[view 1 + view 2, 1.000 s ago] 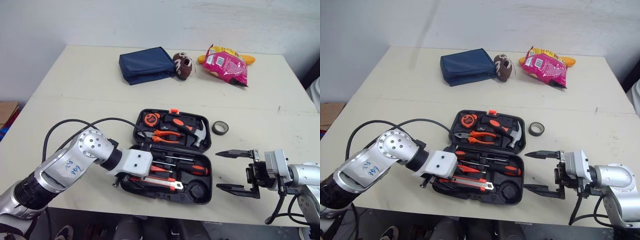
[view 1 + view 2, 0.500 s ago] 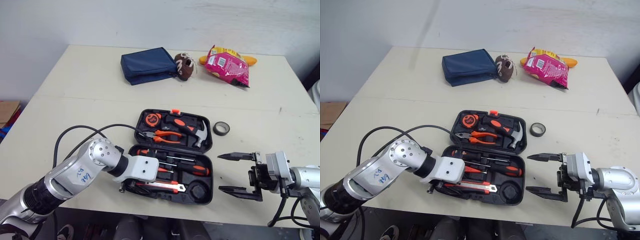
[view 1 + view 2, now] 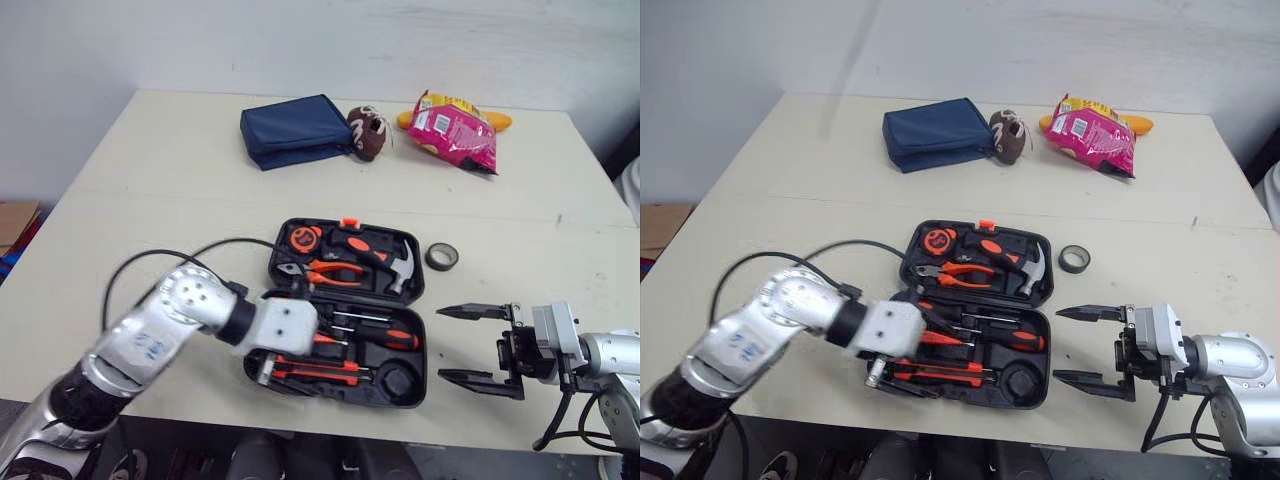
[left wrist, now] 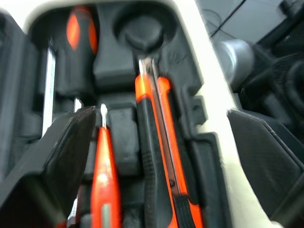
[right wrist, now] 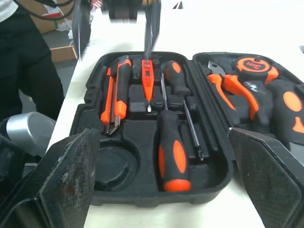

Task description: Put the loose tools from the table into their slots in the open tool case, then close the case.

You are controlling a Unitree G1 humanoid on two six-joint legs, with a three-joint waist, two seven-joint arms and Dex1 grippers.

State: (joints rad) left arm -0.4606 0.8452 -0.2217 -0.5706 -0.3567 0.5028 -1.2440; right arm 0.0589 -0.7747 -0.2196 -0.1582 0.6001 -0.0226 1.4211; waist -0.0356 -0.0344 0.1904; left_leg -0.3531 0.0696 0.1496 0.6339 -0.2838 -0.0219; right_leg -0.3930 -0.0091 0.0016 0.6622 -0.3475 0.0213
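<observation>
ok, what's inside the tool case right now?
Far half of the tool case: tape measure, pliers, hammer. Near half: screwdrivers, orange utility knife, one empty round slot. The open left gripper covers that half's left end, so the handles there are hidden.

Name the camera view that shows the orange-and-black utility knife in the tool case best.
Right wrist view: the orange-and-black utility knife lies whole and uncovered there. The left wrist view shows it close but cut off at the frame edge; both eye views show it small, one end behind the left hand.
</observation>
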